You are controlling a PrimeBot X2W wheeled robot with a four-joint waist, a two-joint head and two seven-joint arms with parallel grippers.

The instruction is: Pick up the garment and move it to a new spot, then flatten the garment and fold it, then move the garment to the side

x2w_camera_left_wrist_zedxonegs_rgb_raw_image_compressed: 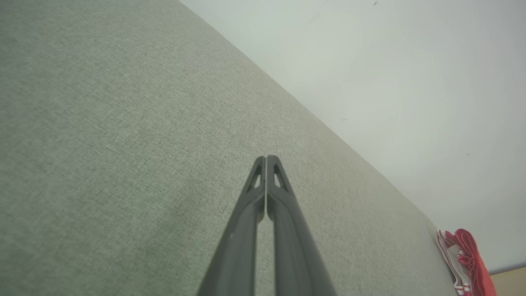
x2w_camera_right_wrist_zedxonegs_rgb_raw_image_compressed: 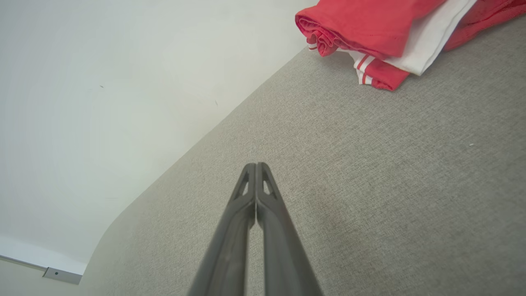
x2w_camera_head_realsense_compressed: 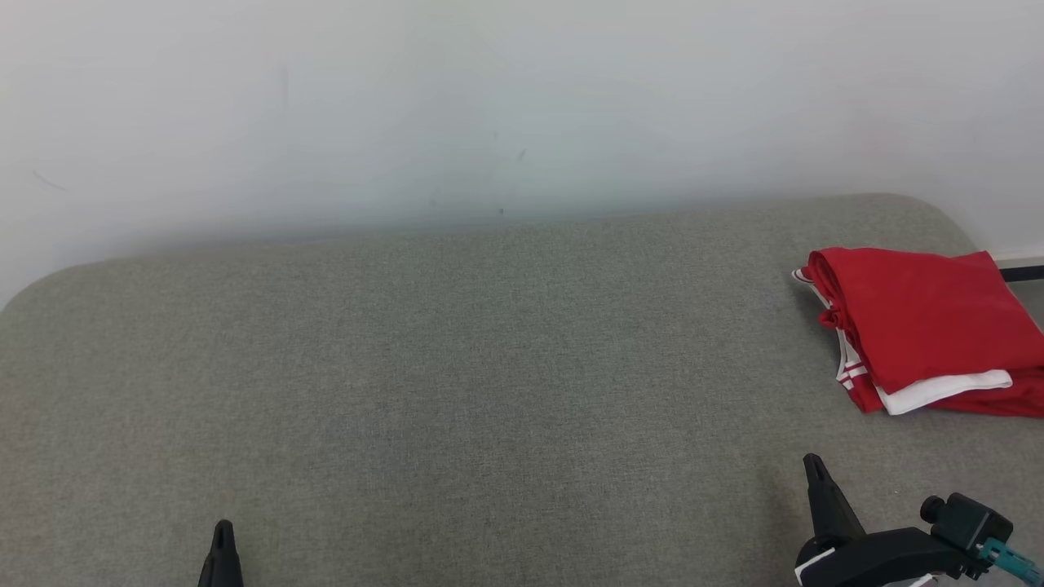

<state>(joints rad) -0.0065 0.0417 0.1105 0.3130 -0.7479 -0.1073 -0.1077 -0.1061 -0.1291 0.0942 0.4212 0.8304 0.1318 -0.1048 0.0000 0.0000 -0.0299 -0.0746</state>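
The garment [x2w_camera_head_realsense_compressed: 922,326] is red with white trim and lies folded at the far right of the grey cushioned surface [x2w_camera_head_realsense_compressed: 457,367]. In the right wrist view the garment [x2w_camera_right_wrist_zedxonegs_rgb_raw_image_compressed: 370,28] sits at the top, and in the left wrist view the garment [x2w_camera_left_wrist_zedxonegs_rgb_raw_image_compressed: 466,259] peeks in at the lower right. My left gripper [x2w_camera_head_realsense_compressed: 222,530] is low on the left, shut and empty; its tips [x2w_camera_left_wrist_zedxonegs_rgb_raw_image_compressed: 266,158] press together. My right gripper [x2w_camera_head_realsense_compressed: 813,463] stands below the garment and apart from it, shut and empty, with its tips [x2w_camera_right_wrist_zedxonegs_rgb_raw_image_compressed: 255,165] touching.
A pale wall [x2w_camera_head_realsense_compressed: 489,106] runs along the back edge of the surface. The surface has rounded corners at the far left and far right. A strip of baseboard [x2w_camera_right_wrist_zedxonegs_rgb_raw_image_compressed: 61,274] shows beyond the corner in the right wrist view.
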